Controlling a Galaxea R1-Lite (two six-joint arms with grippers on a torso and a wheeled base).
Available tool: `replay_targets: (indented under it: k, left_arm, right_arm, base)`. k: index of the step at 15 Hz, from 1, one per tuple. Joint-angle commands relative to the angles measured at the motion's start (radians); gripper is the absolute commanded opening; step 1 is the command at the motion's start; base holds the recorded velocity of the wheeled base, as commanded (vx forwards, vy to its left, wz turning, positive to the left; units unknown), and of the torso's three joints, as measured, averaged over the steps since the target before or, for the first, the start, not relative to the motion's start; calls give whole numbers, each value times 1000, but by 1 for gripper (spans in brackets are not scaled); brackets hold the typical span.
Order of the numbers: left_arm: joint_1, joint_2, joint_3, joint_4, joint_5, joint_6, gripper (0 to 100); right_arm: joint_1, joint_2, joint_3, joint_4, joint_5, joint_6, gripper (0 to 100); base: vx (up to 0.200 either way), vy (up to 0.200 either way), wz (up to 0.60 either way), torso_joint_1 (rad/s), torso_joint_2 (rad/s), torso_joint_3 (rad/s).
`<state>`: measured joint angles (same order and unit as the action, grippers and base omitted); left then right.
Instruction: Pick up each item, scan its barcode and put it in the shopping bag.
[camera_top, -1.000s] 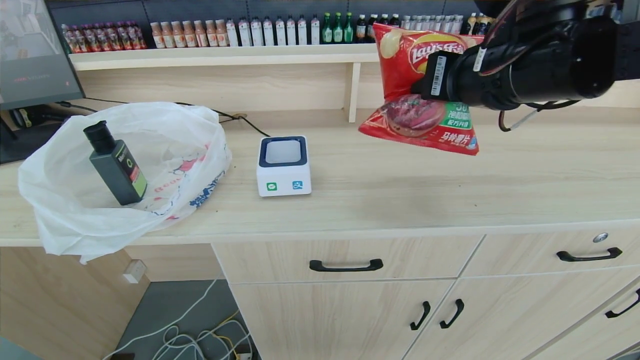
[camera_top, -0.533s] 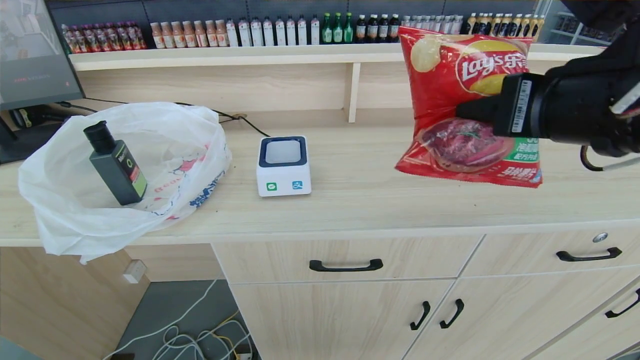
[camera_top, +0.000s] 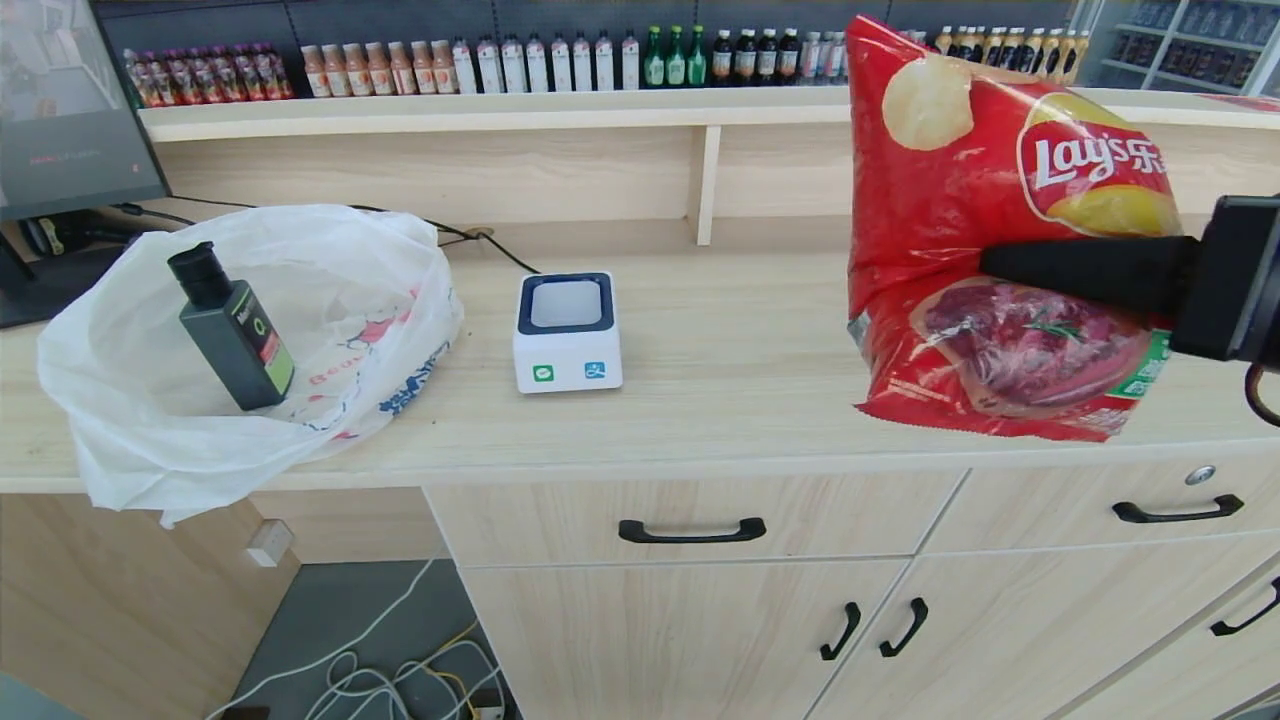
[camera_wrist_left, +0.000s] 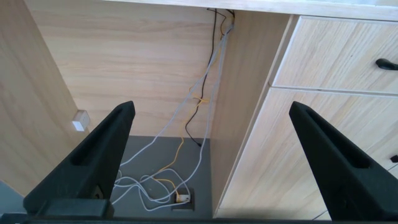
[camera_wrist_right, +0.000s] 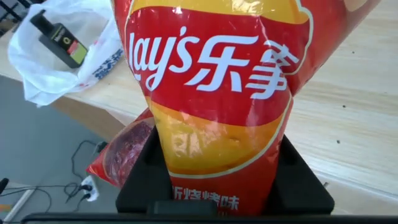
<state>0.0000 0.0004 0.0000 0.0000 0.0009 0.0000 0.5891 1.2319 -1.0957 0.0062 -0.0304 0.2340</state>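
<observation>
Bottle (camera_top: 235, 335) in bag (camera_top: 380, 300); scanner (camera_top: 567, 332) R.

Upright red chip bag (camera_top: 1000, 230), held aloft

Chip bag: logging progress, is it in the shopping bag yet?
Out: the right gripper holds the chip bag above the counter, far from the shopping bag.

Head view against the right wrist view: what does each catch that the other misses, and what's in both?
Head view alone: the scanner on the counter, the shelf bottles behind it, and the drawers below. Right wrist view alone: both black fingers pressing the chips from either side. Both: the chips, the shopping bag with the dark bottle in it, and the counter.
</observation>
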Motion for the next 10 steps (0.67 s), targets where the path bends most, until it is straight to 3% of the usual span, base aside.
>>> replay_targets:
  k: [1,3,4,5,6,8,10]
  left_arm:
    - [0,0,0,0,1,0,100]
    - [0,0,0,0,-1,0,100]
    - [0,0,0,0,-1,0,100]
    - [0,0,0,0,-1,0,100]
    - [0,0,0,0,1,0,100]
    - [0,0,0,0,-1,0,100]
    - [0,0,0,0,1,0,100]
  right_arm:
    - [-48,-32,79,-58,61,28,0]
    - [-111,-52,241,-293,185,53,0]
    - [-111,-52,246,-301,188,53,0]
    - [-114,-65,366,-448,230,54,0]
    - [-114,-68,389,-473,241,54,0]
    - [-112,-55,510,-667,325,79,0]
    - [-109,-25,597,-822,336,102,0]
  base:
    - [0,0,0,0,0,0]
    - [0,0,0,0,0,0]
    - [0,0,0,0,0,0]
    - [0,0,0,0,0,0]
    - [0,0,0,0,0,0]
    - [0,0,0,0,0,0]
    - [0,0,0,0,0,0]
